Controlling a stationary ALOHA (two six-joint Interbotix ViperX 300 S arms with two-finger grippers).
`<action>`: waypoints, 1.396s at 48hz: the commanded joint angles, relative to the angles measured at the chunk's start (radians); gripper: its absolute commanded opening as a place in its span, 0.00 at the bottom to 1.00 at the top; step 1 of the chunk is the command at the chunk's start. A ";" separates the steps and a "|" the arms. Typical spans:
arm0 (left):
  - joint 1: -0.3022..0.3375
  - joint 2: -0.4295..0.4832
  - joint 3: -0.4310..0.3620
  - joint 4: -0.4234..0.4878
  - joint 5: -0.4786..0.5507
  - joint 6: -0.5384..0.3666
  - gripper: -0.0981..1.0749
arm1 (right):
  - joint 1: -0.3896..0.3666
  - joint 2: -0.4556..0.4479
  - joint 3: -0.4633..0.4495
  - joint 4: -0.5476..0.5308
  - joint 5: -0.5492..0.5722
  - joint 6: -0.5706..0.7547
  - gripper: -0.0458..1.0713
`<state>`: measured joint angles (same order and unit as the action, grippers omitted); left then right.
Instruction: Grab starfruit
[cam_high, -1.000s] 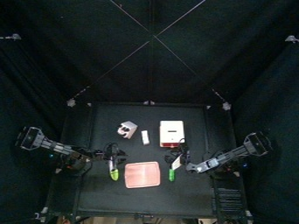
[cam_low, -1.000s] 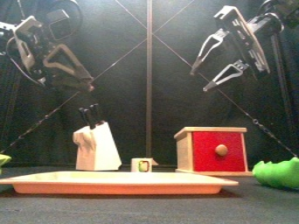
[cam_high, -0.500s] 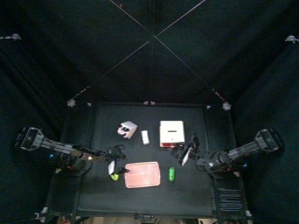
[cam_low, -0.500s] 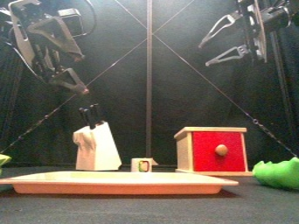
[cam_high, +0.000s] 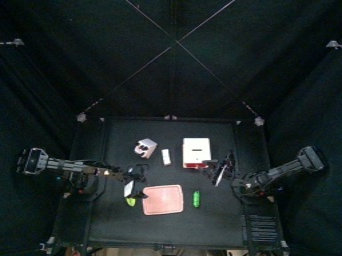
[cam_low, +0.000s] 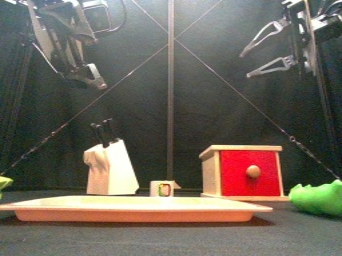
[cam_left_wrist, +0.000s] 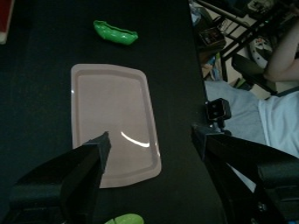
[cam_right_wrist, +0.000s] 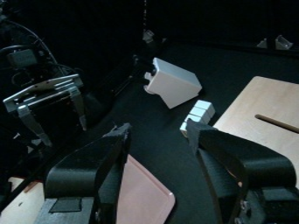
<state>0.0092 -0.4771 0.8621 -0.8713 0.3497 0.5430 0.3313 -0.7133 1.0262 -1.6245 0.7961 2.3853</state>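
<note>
The starfruit (cam_high: 130, 201) lies near the tabletop's (cam_high: 120, 140) front-left corner, just off the pink tray's (cam_high: 162, 201) left edge, nothing touching it; a darker green piece (cam_high: 195, 199) lies off the tray's right edge. The left gripper (cam_low: 80, 62) hangs high with jaws spread wide and empty; the right gripper (cam_low: 274, 50) is likewise raised, parted and empty.

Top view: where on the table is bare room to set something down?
The pink tray lies empty. The far strip behind the knife block and red-fronted box is bare. Crowded: both tray sides, with the starfruit and green piece.
</note>
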 joint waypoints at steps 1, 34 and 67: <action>0.018 -0.009 -0.032 0.040 0.034 -0.037 0.95 | 0.002 -0.003 -0.011 0.009 0.003 0.002 0.82; -0.130 -0.067 -0.037 1.046 0.423 -1.488 0.95 | 0.006 0.009 -0.009 0.029 0.003 0.002 0.82; -0.515 0.267 -0.103 1.184 0.551 -2.470 0.95 | -0.005 0.009 0.008 0.040 0.003 0.002 0.82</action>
<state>-0.4955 -0.2500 0.7946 0.3237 0.9050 -1.8623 0.3298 -0.7026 1.0431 -1.5769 0.7961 2.3869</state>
